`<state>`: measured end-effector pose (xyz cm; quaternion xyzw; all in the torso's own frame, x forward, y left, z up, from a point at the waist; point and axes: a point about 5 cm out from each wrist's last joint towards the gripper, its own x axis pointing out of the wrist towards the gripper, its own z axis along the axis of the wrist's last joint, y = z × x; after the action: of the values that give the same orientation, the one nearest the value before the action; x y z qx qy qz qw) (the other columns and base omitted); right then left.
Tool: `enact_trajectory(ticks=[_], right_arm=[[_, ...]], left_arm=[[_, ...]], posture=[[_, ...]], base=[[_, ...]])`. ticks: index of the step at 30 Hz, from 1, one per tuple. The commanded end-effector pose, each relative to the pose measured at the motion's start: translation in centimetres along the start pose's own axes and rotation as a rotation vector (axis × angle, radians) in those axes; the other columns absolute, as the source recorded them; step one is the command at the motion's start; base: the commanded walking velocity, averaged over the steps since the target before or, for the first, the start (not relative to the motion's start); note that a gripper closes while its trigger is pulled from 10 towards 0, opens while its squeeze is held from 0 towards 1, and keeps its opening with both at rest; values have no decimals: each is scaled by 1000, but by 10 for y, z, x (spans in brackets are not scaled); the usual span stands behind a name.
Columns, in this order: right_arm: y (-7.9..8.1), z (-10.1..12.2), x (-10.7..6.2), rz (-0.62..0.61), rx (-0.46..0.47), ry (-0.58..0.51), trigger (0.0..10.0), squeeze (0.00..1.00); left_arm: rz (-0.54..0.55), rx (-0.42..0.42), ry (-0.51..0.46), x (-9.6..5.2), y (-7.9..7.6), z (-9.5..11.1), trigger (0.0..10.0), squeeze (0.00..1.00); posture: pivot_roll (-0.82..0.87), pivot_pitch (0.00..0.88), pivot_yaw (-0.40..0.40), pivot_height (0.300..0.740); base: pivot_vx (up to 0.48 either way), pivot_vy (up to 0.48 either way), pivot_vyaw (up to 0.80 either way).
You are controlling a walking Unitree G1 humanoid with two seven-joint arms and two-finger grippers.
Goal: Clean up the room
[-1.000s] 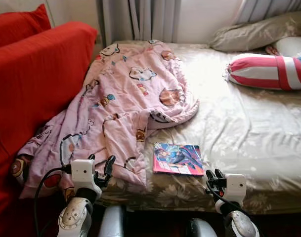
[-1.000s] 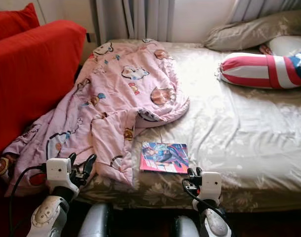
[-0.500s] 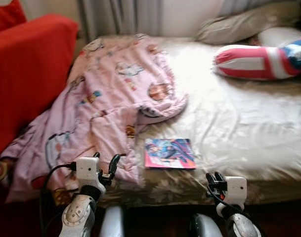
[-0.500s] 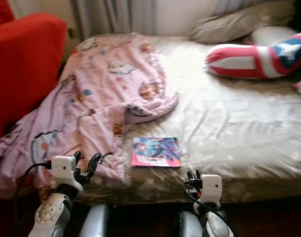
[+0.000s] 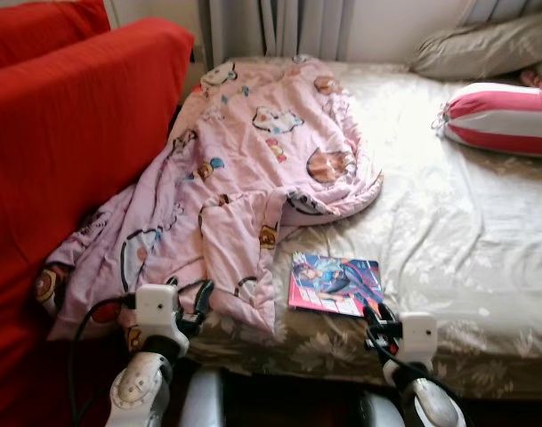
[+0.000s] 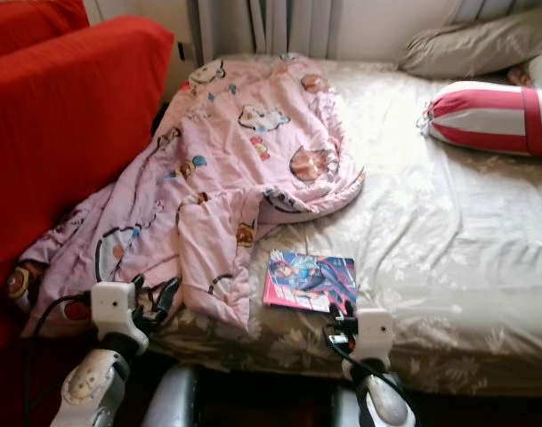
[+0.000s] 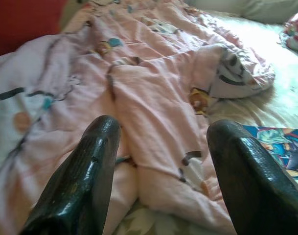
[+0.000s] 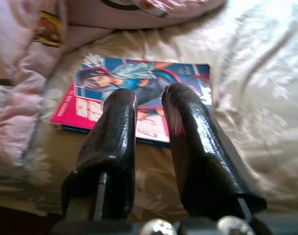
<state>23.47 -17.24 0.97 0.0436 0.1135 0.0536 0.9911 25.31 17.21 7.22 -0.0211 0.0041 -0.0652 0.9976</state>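
Right gripper [image 8: 149, 105] near-closed, above book [image 8: 139, 95]

Bed [image 5: 466, 240]: covered in a pale beige floral sheet, extending ahead of both grippers, its near edge just in front of the right gripper [image 5: 378, 313]. Red sofa [image 5: 66, 133]: stands to the outer side of the left gripper [image 5: 189, 289], pressed along the bed's side; a red cushion [image 5: 39, 18] rests on top of it. Curtains [image 5: 279, 27]: grey, hanging in folds beyond the bed's far end, well ahead of the left gripper. Pillow [image 5: 484, 49]: olive-grey, at the far corner beyond the right gripper. Bolster [image 5: 502, 120]: red-and-white striped, lying just nearer than the pillow, well apart from the right gripper.
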Motion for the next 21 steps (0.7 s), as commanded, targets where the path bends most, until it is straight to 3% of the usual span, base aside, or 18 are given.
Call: enact_trajectory(ticks=[1,14,21], right_arm=[[2,0,1,0,13,-1,10000,0],[0,2,4,-2,-13,-7,10000,0],[0,2,4,-18,-4,-8,10000,0]], left_arm=[[5,0,19,-2,3,-3,10000,0],[-4,-4,18,-3,2,-2,10000,0],[-12,-9,17,-2,0,-2,10000,0]], posture=[[70,72,-35,596],[71,77,-33,596],[70,79,-33,596]], base=[[0,0,0],[256,0,0],[302,0,686]])
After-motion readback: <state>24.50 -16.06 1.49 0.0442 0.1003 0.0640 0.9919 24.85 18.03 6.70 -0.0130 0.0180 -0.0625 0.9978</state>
